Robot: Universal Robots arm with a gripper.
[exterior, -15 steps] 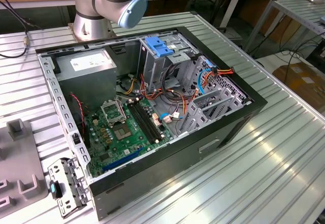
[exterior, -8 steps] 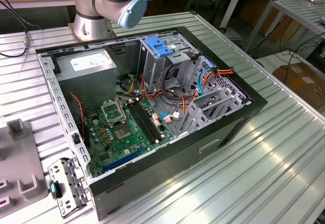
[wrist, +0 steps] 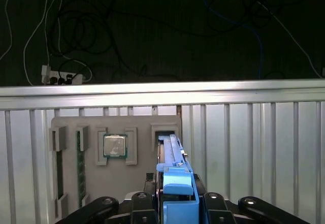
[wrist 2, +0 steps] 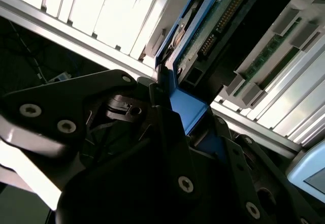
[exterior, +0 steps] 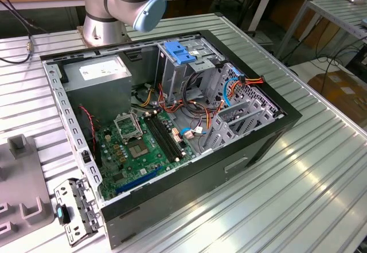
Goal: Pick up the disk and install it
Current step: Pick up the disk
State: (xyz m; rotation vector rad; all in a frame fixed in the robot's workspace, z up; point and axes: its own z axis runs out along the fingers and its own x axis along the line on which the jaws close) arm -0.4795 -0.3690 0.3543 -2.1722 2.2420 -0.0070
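In the exterior view the computer case point(exterior: 229, 170) lies open on the table point(exterior: 321, 167). Orange wires point(exterior: 252, 81) hang by the metal drive cage point(exterior: 241, 115). I think a disk going in there could catch on a wire or bump a hard edge. In the second wrist view the claw point(wrist 2: 188, 109) looks closed on the blue end of the disk point(wrist 2: 203, 36), with one finger on each side. It holds only that end, so the disk might tip or slip out. In the first wrist view the disk point(wrist: 171, 155) stands on its thin edge in a slot of the grey tray point(wrist: 137, 178), near a chip point(wrist: 115, 145). If the claw point(wrist: 179, 196) pulls crooked, the disk may jam in the slot or drag the tray along.
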